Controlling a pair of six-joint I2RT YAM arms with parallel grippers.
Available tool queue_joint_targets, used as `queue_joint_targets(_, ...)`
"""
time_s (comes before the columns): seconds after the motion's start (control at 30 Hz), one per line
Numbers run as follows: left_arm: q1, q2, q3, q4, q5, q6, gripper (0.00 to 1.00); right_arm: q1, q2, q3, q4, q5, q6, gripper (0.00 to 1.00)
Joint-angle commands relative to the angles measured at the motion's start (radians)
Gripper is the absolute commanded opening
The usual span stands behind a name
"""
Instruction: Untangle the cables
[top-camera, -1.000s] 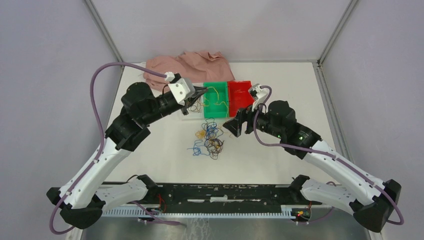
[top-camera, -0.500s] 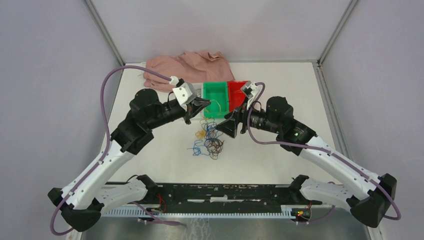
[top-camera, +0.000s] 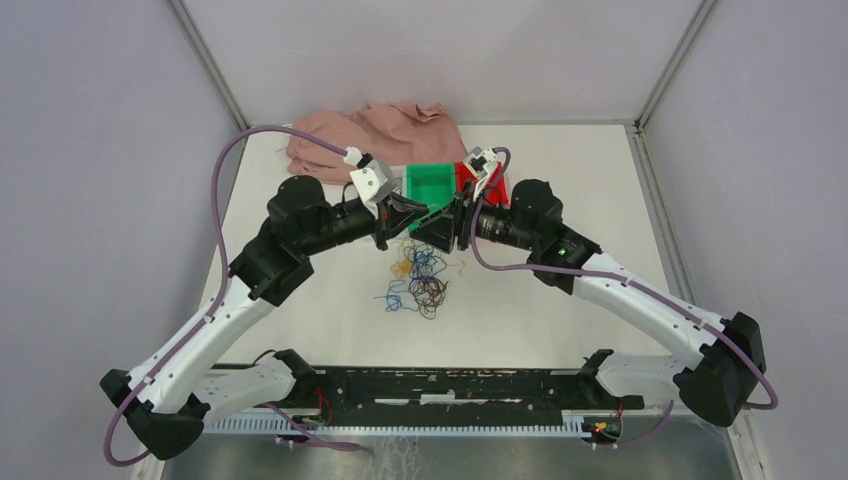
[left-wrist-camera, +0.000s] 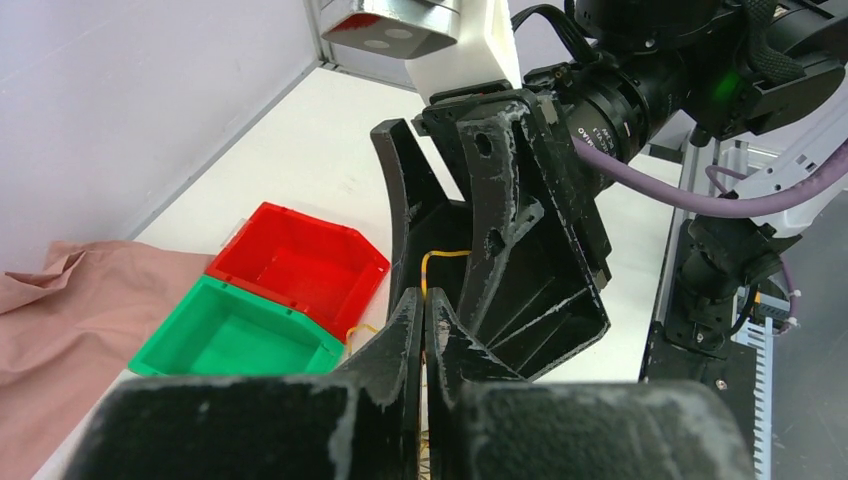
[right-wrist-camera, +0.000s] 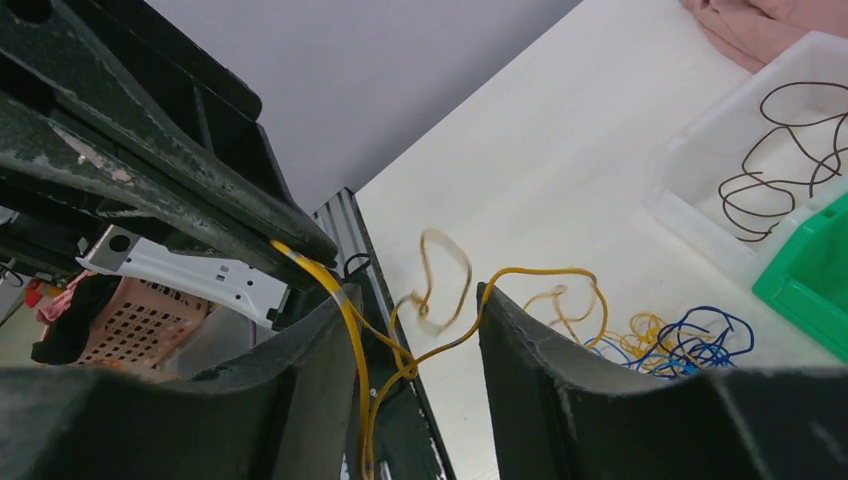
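Observation:
A tangle of blue, yellow and dark cables (top-camera: 422, 278) lies on the white table in front of the bins. My left gripper (left-wrist-camera: 424, 300) is shut on one yellow cable (left-wrist-camera: 440, 254), held up above the heap. In the overhead view the left gripper (top-camera: 407, 213) and my right gripper (top-camera: 440, 226) meet tip to tip. The right gripper (right-wrist-camera: 415, 320) is open, and the same yellow cable (right-wrist-camera: 352, 330) runs down between its fingers (right-wrist-camera: 540, 370), nearest the left one. More blue and yellow cables (right-wrist-camera: 680, 335) lie on the table beyond.
A green bin (top-camera: 432, 180) and a red bin (top-camera: 465, 178) stand just behind the grippers. A clear tray (right-wrist-camera: 700, 165) holds a dark brown cable (right-wrist-camera: 790, 165). A pink cloth (top-camera: 370, 130) lies at the back left.
The right arm has swung left until its jaws reach the left gripper's tips, and the jaws have narrowed. The left gripper has shifted slightly right, still holding the yellow cable.

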Motion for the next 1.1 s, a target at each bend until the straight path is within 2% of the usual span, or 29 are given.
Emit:
queue_joint_targets(0.0,-0.004,0.003,0.001,0.061,0.004,-0.063,0.04,0.008,0.003,0.065,0.043,0.021,0.002,0.39)
queue_joint_targets(0.07,-0.004,0.004,0.006,0.057,-0.025,-0.059,0.1,0.008,-0.007,0.066,-0.015,0.079,-0.025,0.12)
queue_joint_targets(0.1,-0.004,0.005,0.008,0.051,-0.038,-0.051,0.15,0.007,-0.015,0.066,-0.047,0.115,-0.037,0.02)
queue_joint_targets(0.17,-0.004,0.011,0.015,0.034,-0.071,-0.032,0.17,-0.001,-0.03,0.063,-0.096,0.169,-0.05,0.0)
queue_joint_targets(0.2,-0.004,0.013,0.019,0.026,-0.094,-0.027,0.23,-0.011,-0.033,0.063,-0.111,0.177,-0.051,0.0)
queue_joint_targets(0.23,-0.004,0.016,0.023,0.014,-0.111,-0.018,0.36,-0.028,-0.035,0.067,-0.128,0.179,-0.054,0.0)
queue_joint_targets(0.27,-0.004,0.02,0.029,0.0,-0.123,-0.006,0.61,-0.047,-0.035,0.074,-0.149,0.181,-0.056,0.0)
queue_joint_targets(0.3,-0.003,0.025,0.038,-0.021,-0.132,0.008,0.74,-0.071,-0.033,0.083,-0.17,0.18,-0.057,0.0)
queue_joint_targets(0.4,-0.002,0.037,0.068,-0.076,-0.169,0.037,0.89,-0.158,-0.02,0.113,-0.244,0.188,-0.082,0.0)
queue_joint_targets(0.43,-0.002,0.04,0.079,-0.092,-0.18,0.049,0.98,-0.181,-0.005,0.131,-0.277,0.197,-0.102,0.0)
queue_joint_targets(0.67,0.015,0.098,0.168,-0.338,-0.233,0.128,0.99,-0.277,0.177,0.289,-0.464,0.292,-0.258,0.0)
queue_joint_targets(0.77,0.091,0.115,0.18,-0.411,-0.215,0.123,0.99,-0.29,0.262,0.342,-0.477,0.323,-0.303,0.0)
queue_joint_targets(0.9,0.229,0.119,0.18,-0.459,-0.121,0.139,0.99,-0.307,0.368,0.422,-0.489,0.38,-0.35,0.0)
queue_joint_targets(1.07,0.305,0.12,0.174,-0.481,-0.072,0.171,0.99,-0.325,0.469,0.511,-0.523,0.483,-0.399,0.0)
